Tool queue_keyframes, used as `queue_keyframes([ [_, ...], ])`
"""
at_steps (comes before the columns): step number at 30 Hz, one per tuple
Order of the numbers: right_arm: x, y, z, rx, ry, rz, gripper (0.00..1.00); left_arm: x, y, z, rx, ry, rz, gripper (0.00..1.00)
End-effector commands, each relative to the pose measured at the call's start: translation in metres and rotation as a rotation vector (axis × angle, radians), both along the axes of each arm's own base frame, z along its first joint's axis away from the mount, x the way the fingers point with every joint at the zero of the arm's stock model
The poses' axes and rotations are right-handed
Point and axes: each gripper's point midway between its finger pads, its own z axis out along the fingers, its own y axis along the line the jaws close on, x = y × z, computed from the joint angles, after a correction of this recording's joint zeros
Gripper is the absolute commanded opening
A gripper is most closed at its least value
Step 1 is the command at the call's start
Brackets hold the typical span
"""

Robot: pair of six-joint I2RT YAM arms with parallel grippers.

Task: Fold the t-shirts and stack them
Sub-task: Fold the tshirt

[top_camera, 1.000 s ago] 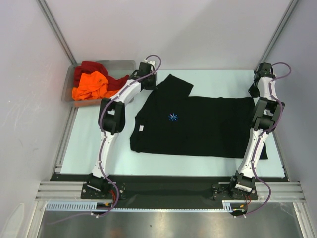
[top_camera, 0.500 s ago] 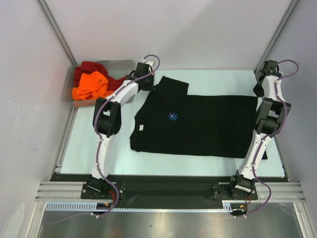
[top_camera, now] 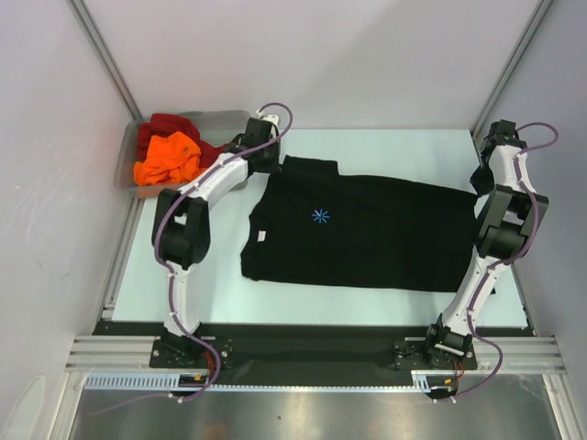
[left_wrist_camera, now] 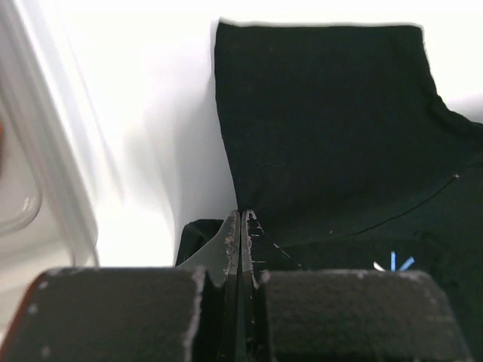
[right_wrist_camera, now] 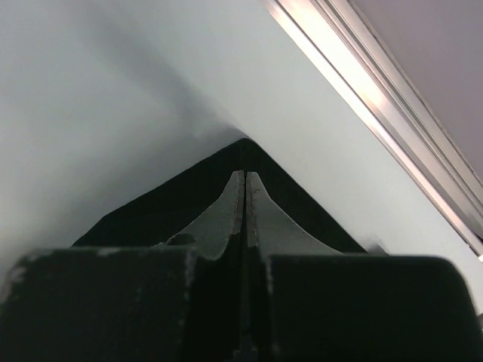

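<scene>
Across the middle of the worktop [top_camera: 183,275] the black t-shirt [top_camera: 367,229] lies sideways, collar end toward the left arm and hem toward the right, its light-blue starburst mark [top_camera: 320,216] facing up. The left claw [left_wrist_camera: 240,219] is closed tight on the far sleeve area, with dark cloth showing on both sides of its tips. The right claw [right_wrist_camera: 241,177] is pinched on the far hem corner, where the fabric comes to a point under the fingers. Between the two grips the far edge runs nearly straight, so the step in hand looks like carrying it over toward the near edge for the first fold.

To do that well, both arms should probably move together toward the near edge and keep the far edge up, so the cloth folds over the body rather than dragging the near edge into wrinkles. Each pinch takes only a little fabric, so a sharp tug could slip it free; gentle, steady tension seems safer. The far sleeve sticks out beyond the held edge and may need laying out once the edge is down. Near the right arm's base the shirt's corner is hidden, so its lie there cannot be judged.

Far left, the orange t-shirt [top_camera: 167,158] and the dark red t-shirt [top_camera: 170,124] wait crumpled in the bin [top_camera: 229,117].
</scene>
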Motion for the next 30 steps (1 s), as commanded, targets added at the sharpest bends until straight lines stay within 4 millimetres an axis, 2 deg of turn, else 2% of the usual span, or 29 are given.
queue_keyframes([
  [1,-0.015,-0.008,0.038,-0.056,-0.043,-0.04,0.0,-0.011,0.017,0.036,0.029,-0.068,0.029,0.0],
  [2,-0.019,-0.008,0.036,-0.055,-0.032,-0.043,0.0,-0.015,0.018,0.045,0.021,-0.086,0.031,0.0],
  [5,-0.03,-0.012,0.042,-0.073,-0.016,-0.057,0.0,-0.029,0.02,0.04,0.017,-0.062,0.032,0.0],
  [6,-0.033,-0.013,0.043,-0.079,-0.009,-0.058,0.0,-0.033,0.02,0.046,0.006,-0.071,0.036,0.0],
  [9,-0.044,-0.019,0.052,-0.09,-0.004,-0.082,0.0,-0.046,0.017,0.041,-0.004,-0.045,0.023,0.0],
  [15,-0.068,-0.032,0.055,-0.119,0.026,-0.121,0.0,-0.063,0.008,0.028,0.028,0.003,-0.011,0.0],
  [21,-0.097,-0.035,0.045,-0.116,0.065,-0.152,0.0,-0.084,0.023,0.011,0.041,0.072,0.07,0.0],
  [23,-0.1,-0.034,0.044,-0.103,0.056,-0.157,0.0,-0.091,0.032,0.01,0.062,0.084,0.109,0.0],
  [30,-0.111,-0.027,0.034,-0.078,0.096,-0.154,0.0,-0.111,0.041,-0.003,0.079,0.137,0.125,0.0],
])
